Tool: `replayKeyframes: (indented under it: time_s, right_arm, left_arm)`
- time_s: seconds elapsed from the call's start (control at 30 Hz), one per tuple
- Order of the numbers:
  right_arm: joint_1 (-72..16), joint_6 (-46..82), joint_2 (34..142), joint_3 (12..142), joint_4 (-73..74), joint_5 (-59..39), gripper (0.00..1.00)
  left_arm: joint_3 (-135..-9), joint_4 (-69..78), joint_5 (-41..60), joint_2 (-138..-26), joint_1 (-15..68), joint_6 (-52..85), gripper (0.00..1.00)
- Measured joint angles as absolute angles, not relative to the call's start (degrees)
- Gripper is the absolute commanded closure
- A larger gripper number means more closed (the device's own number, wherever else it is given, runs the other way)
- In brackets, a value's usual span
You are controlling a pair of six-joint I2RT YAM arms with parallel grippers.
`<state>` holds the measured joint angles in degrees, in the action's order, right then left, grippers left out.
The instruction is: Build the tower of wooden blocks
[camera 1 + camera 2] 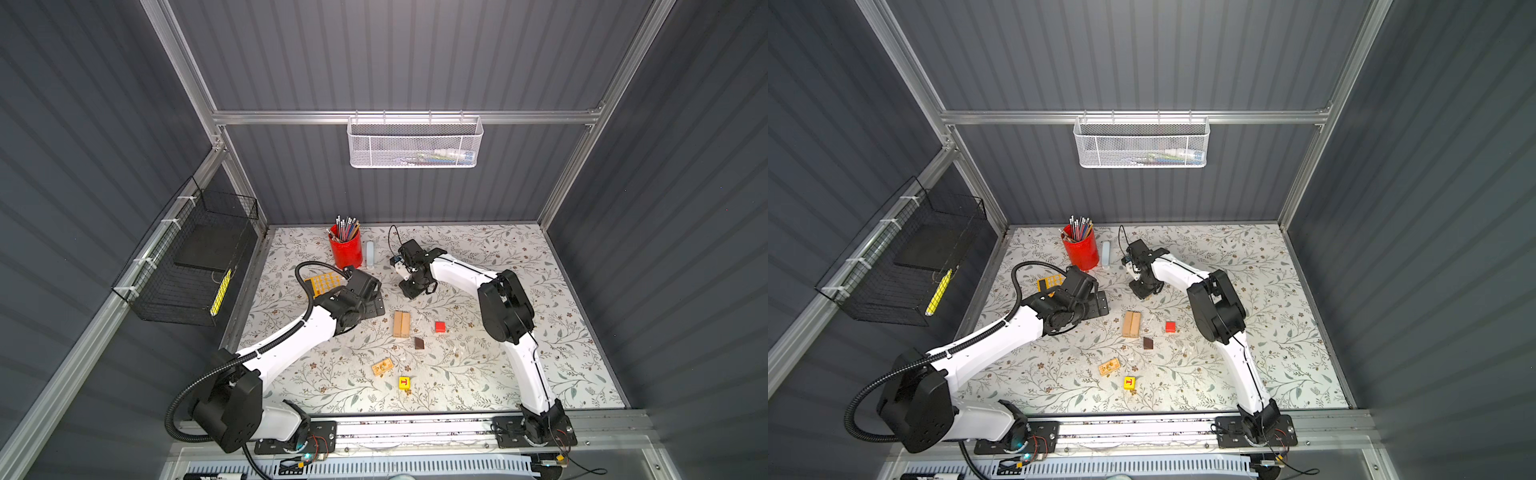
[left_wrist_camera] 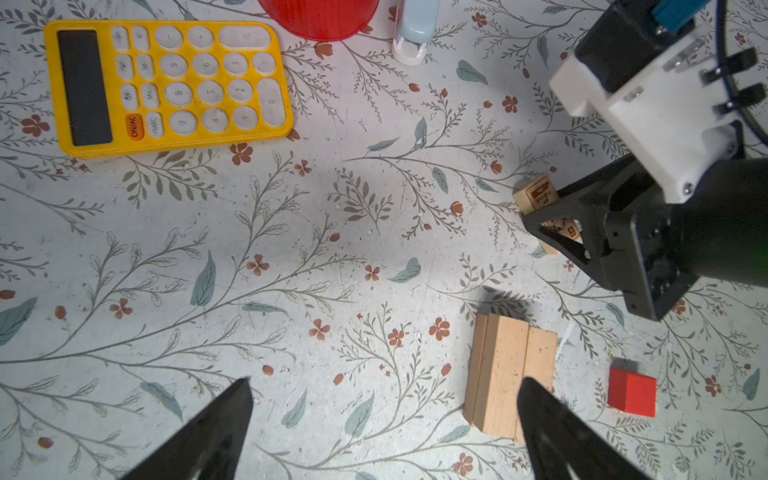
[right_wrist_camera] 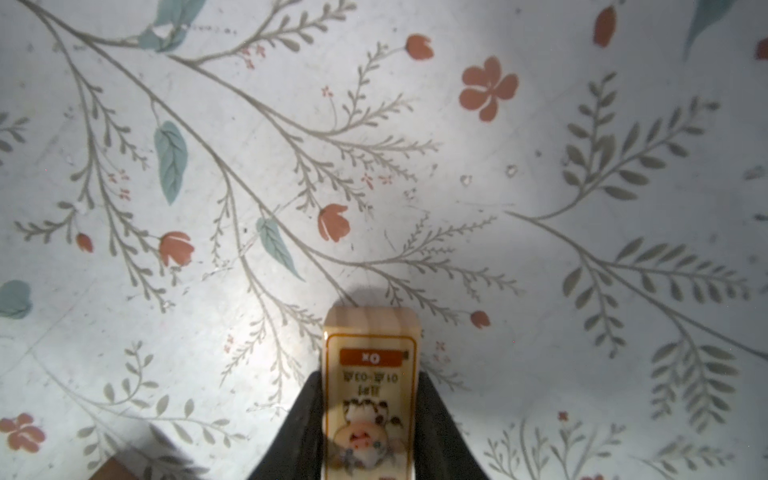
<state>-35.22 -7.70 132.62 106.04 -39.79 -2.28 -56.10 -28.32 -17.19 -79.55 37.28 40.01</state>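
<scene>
No tower stands; the pieces lie apart on the flowered table. Two tan planks (image 1: 401, 324) (image 1: 1131, 324) (image 2: 509, 374) lie side by side mid-table. To their right are a red cube (image 1: 440, 327) (image 2: 631, 392) and a dark brown wedge (image 1: 419, 343). Nearer the front lie a printed block (image 1: 382, 368) and a yellow cube (image 1: 404, 382). My right gripper (image 1: 413, 293) (image 3: 370, 399) is shut on another printed pale block (image 3: 370, 365) (image 2: 536, 195) with a cow picture. My left gripper (image 2: 384, 415) (image 1: 372, 305) is open and empty, one fingertip over the planks' edge.
A yellow calculator (image 2: 166, 87) lies left of the left gripper. A red pencil cup (image 1: 345, 249) and a pale blue stapler (image 1: 370, 253) stand at the back. A black wire basket (image 1: 195, 257) hangs on the left wall and a white mesh basket (image 1: 415, 141) on the back wall.
</scene>
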Motion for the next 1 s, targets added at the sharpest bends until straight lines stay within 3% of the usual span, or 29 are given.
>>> replayKeyframes:
  time_s: [0.2,0.6,1.0]
  right_arm:
    - [-35.22,-9.43,131.11,104.31,-39.68,-3.29,0.84]
    - [-36.60,-22.04,112.86,93.01,-38.74,-9.13,0.88]
    - [-42.02,-36.58,113.56,92.25,-44.93,-13.30,0.85]
  left_arm:
    - [-56.10,-28.34,-17.17,-79.55,37.28,40.03,0.00]
    - [-53.89,-28.77,-17.17,-72.93,37.28,40.91,0.01]
    - [-49.39,-30.70,-17.65,-68.14,37.28,42.87,0.01]
